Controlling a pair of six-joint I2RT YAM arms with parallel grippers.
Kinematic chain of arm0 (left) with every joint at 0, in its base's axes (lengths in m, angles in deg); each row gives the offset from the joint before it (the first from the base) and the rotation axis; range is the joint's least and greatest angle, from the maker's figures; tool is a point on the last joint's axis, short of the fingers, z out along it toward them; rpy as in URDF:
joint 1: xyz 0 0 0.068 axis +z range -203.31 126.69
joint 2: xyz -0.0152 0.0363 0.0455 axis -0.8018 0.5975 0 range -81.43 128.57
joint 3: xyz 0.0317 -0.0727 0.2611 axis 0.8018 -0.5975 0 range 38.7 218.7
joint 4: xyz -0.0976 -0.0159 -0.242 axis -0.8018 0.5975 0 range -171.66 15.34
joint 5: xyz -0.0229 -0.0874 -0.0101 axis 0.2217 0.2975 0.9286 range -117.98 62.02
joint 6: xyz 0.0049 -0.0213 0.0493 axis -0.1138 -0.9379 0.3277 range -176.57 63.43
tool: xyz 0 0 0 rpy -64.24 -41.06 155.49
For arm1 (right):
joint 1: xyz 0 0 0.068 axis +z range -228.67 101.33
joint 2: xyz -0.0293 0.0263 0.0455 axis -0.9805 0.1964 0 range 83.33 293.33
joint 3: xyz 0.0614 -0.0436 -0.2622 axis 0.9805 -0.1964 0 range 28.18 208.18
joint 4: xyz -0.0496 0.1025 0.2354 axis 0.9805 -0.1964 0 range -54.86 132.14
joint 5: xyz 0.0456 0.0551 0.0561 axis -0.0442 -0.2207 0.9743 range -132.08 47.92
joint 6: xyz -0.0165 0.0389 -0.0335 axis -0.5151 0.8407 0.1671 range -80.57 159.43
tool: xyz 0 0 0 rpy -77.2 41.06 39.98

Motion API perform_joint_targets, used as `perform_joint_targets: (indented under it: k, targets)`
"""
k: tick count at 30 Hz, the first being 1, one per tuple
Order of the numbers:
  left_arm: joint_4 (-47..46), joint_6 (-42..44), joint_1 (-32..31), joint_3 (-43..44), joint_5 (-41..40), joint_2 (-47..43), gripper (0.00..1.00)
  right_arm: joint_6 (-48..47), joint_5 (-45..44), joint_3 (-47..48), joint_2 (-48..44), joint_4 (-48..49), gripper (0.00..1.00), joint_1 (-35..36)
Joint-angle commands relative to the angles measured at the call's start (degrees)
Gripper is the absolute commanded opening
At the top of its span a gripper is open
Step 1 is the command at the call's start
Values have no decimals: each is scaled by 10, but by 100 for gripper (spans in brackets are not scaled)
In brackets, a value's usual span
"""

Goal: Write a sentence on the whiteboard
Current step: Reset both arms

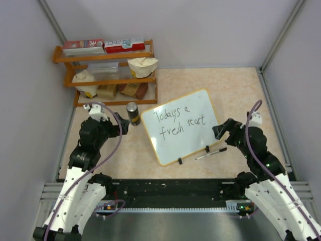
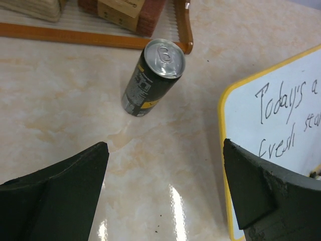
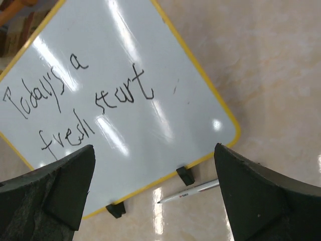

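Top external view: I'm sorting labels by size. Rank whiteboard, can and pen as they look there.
1. whiteboard, clearly largest.
2. can, covers more area.
3. pen, longer than the can but much thinner.

Whiteboard [image 1: 181,126] tilted on table, sentence [image 1: 178,121] in 2 lines.

Lab cell — white partition walls [image 1: 200,30]

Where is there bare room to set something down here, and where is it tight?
Widest bare patch: back right of the table, between the whiteboard and the right wall. A smaller one: front left, between the whiteboard and the table's near edge. Crowded: back left, where the can stands by the wooden rack; the pen lies at the whiteboard's feet.
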Motion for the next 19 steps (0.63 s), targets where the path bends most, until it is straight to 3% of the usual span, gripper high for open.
perform_joint_targets:
  k: [1, 4, 10, 19]
  targets:
    - [13, -3, -1, 39, -81, -13, 99, -108, -124, 61, -20, 29, 99, -7]
    - [15, 7, -1, 51, -115, -27, 99, -144, -164, 49, -31, 69, 99, -7]
    - [-27, 32, -1, 59, -134, -38, 99, -242, -152, -30, -67, 197, 99, -8]
    - [-126, 38, -2, 25, -150, 66, 99, -279, -243, -92, -36, 267, 99, -7]
